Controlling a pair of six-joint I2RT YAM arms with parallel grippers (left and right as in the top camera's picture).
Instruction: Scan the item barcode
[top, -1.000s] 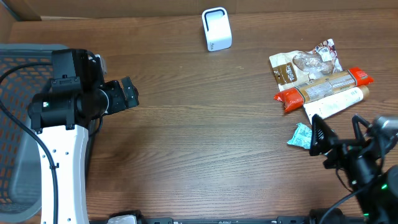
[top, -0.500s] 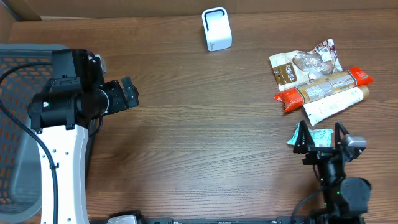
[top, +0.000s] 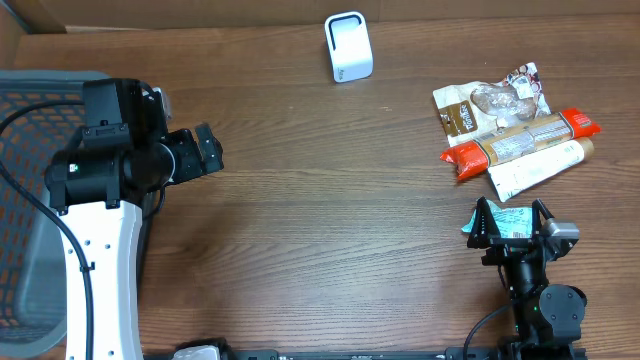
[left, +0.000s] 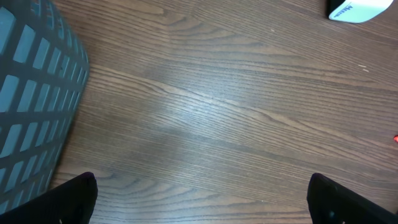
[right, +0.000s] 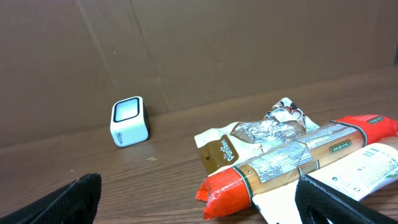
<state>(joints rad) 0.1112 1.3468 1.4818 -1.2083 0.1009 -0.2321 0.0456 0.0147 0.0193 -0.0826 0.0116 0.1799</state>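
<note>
**Both hands wide open and holding nothing; the items lie at the right of the worktop.**
Seen from overhead, the right hand has its fingers spread to either side of a small teal packet. Just beyond it lie a white tube, a red-ended package and a snack bag. The white scanner stands at the far edge of the worktop. The left hand hangs beside the grey basket.
</note>
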